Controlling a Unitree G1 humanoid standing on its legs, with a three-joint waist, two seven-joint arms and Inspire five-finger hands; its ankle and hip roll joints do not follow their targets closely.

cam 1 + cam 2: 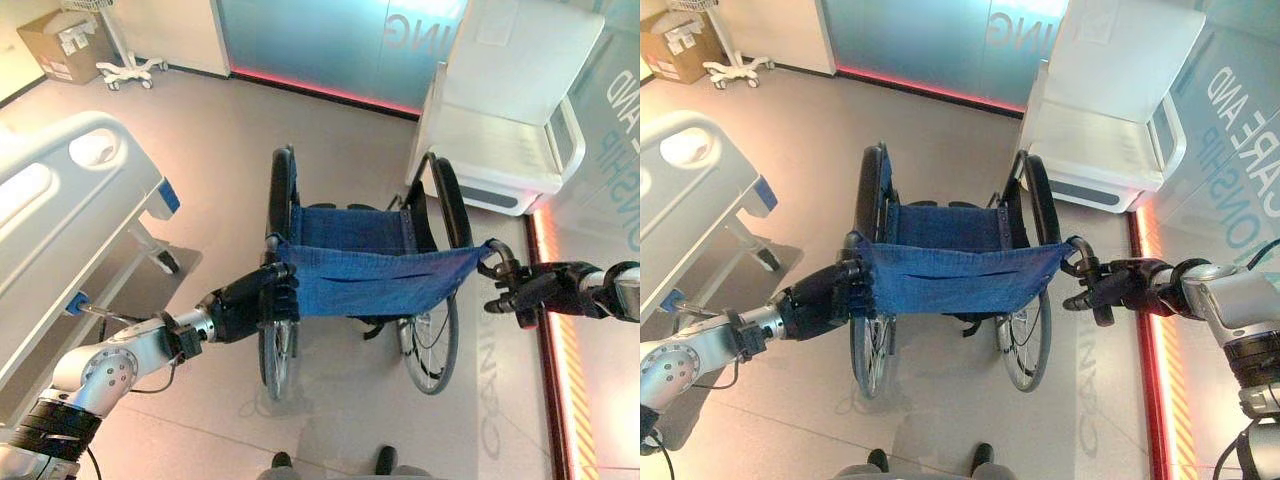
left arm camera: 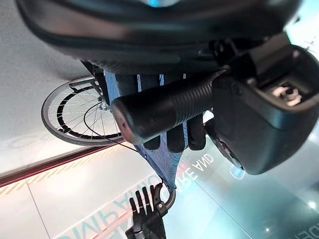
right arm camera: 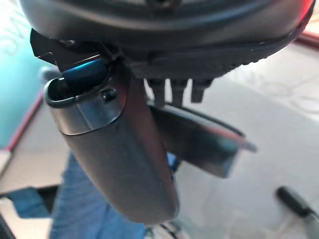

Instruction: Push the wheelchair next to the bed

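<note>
Gripping only the left push handle from behind, the robot stands at the back of the black-framed wheelchair with a blue fabric seat and backrest (image 1: pixel 350 265). Left hand (image 1: pixel 250 300): fingers curled round the left handle at the top corner of the blue backrest, and the left wrist view shows them wrapped over the cloth edge. Right hand (image 1: pixel 1120 285): fingers still open at the curved right handle; not holding it yet.

Wheelchair sits on the pale floor directly ahead, between the two hands, neither arm nearer. Its long axis runs straight away from the robot, seat facing forward toward the teal glass wall (image 1: pixel 320 40).

White-railed hospital bed with grey frame (image 1: pixel 70 200) lies to the robot's left, well apart from the chair's left wheel, its length angled somewhat to the chair's axis. A white boxy chair (image 1: pixel 510 110) stands ahead on the right, near the right wheel.

Judgement: the coming move needs a leftward swing, right hand pushing more.
</note>
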